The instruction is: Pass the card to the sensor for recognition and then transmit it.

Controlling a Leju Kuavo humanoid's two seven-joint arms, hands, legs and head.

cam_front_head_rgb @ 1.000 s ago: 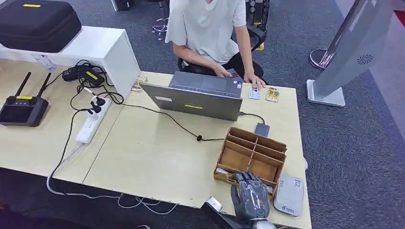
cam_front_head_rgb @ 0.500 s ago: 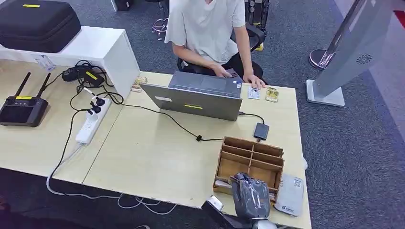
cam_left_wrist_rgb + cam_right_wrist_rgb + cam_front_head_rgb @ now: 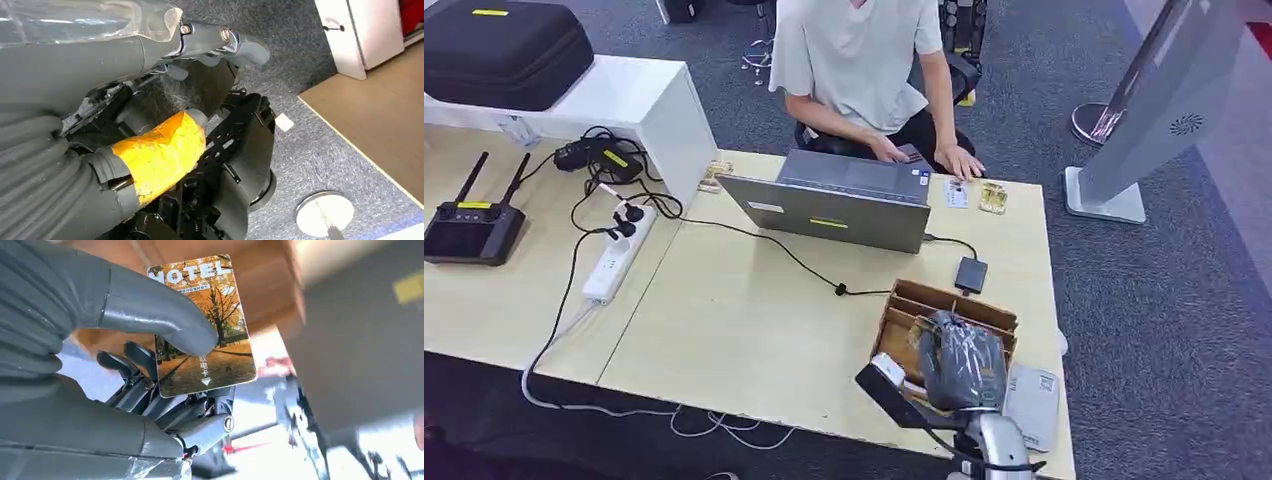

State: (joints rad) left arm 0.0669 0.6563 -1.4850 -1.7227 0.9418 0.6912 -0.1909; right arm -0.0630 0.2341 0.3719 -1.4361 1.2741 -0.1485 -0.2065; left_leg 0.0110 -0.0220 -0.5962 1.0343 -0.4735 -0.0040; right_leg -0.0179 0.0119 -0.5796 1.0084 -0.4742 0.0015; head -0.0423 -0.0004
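Observation:
My right hand (image 3: 962, 372) hangs over the near half of the wooden divided box (image 3: 954, 300), fingers curled. In the right wrist view the thumb (image 3: 160, 315) presses a hotel card (image 3: 210, 305) with an autumn-tree picture against the darker fingers (image 3: 132, 362), above the box's wood (image 3: 270, 285). A small black sensor box (image 3: 971, 274) on a cable lies just beyond the wooden box. My left hand (image 3: 150, 100) hangs beside my body over the carpet, holding nothing, its yellow-taped thumb (image 3: 160, 150) apart from the fingers.
A grey laptop (image 3: 834, 210) stands mid-table with a seated person (image 3: 854, 60) behind it, one hand near two small cards (image 3: 957, 193). A grey-white flat device (image 3: 1032, 405) lies right of the wooden box. A power strip (image 3: 616, 255) and cables lie left.
My right hand has risen from the box's near edge and moved forward over it. The person's hand is still beside the small cards.

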